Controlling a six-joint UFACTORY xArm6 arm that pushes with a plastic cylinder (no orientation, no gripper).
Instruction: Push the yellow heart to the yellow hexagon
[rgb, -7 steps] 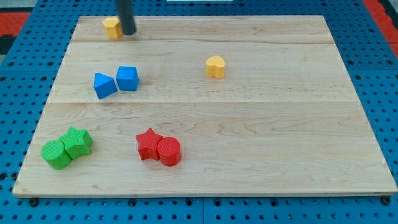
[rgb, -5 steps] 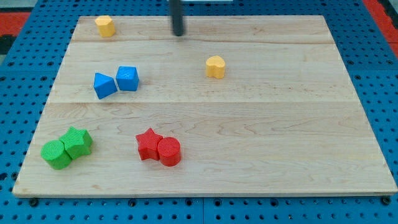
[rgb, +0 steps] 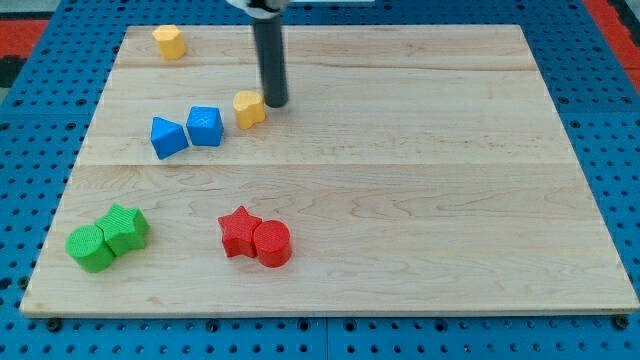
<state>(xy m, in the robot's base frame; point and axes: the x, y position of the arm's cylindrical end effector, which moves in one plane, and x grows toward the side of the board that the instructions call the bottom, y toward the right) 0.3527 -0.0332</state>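
The yellow heart (rgb: 249, 108) lies on the wooden board just right of the blue cube (rgb: 205, 126). My tip (rgb: 275, 103) touches the heart's right side. The yellow hexagon (rgb: 168, 42) sits near the board's top left corner, well up and left of the heart.
A blue wedge-like block (rgb: 167, 137) touches the blue cube's left side. A red star (rgb: 238, 231) and a red cylinder (rgb: 271, 243) sit together at the bottom middle. Two green blocks (rgb: 106, 238) sit at the bottom left. The board's edge (rgb: 330, 308) runs along the bottom.
My tip swung right from the hexagon, then came down and left. The yellow heart has been pushed left, from the upper middle to beside the blue cube.
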